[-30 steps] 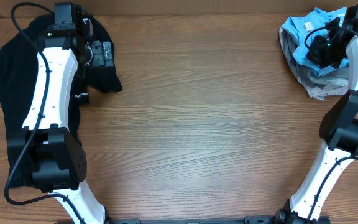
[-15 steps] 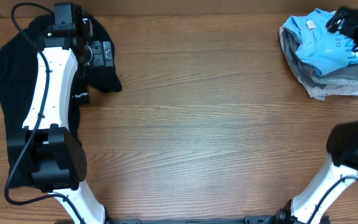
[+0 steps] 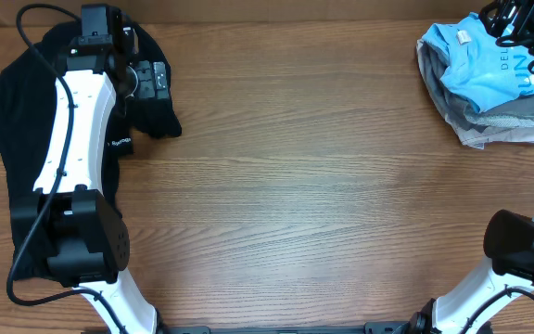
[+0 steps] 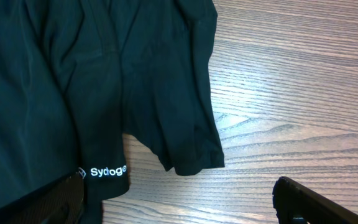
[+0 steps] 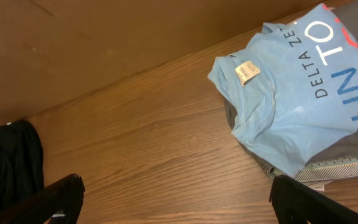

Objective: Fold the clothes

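A light blue T-shirt with white lettering lies folded on top of a grey garment at the far right; its neck tag faces up. My right gripper hovers over the pile's far edge, open and holding nothing. A black shirt is spread along the left side, with its white logo on a sleeve. My left gripper stands open above the shirt's right edge. One of its fingers is over the cloth, the other over bare wood.
A wooden table stretches between the two garments. The left arm lies across the black shirt. A brown wall rises behind the table's far edge.
My right gripper has opened, let go of the light blue T-shirt and lifted away toward the far right corner. The left arm has not moved.
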Tool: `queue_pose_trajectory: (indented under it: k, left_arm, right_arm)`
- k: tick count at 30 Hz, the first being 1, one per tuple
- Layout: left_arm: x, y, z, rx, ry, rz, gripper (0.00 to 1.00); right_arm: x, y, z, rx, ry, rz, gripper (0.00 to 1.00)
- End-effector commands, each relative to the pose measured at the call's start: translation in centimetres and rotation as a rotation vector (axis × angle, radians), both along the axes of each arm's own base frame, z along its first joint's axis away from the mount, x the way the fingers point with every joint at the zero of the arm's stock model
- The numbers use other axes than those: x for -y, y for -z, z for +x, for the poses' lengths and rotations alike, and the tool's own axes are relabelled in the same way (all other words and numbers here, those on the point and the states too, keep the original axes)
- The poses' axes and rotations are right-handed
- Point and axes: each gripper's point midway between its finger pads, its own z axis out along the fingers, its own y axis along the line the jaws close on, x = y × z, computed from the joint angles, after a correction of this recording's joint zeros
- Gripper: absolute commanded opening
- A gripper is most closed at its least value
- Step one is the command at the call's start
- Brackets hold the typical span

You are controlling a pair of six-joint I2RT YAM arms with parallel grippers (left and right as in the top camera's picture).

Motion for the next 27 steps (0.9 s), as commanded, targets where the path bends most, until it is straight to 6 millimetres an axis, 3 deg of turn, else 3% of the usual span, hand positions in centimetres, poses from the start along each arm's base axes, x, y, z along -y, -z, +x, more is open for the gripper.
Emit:
queue_pose_trajectory:
  k: [1, 7, 12, 21, 27]
  left_arm:
    - [-0.1, -0.1, 0.3, 0.007, -0.011, -0.011, 1.00]
    - [-0.1, -0.2, 0.3, 0.007, -0.011, -0.011, 1.00]
    - [-0.1, -0.1, 0.3, 0.007, -0.011, -0.011, 1.00]
    - [-0.1, -0.1, 0.3, 0.007, -0.011, -0.011, 1.00]
    - [-0.1, -0.1, 0.3, 0.007, -0.011, -0.011, 1.00]
  right_arm:
    - [-0.1, 0.5, -0.4, -0.031, 0.008, 0.011, 1.00]
    - [-0.1, 1.8, -1.9, -0.113, 0.018, 0.013, 1.00]
    - [-0.7, -1.3, -1.8, -0.006, 0.015, -0.075, 1.00]
    - [-6.3, -6.7, -1.7, 0.211, -0.113, -0.246, 1.00]
    - [-10.0, -6.9, -3.3, 0.302, -0.190, -0.248, 1.00]
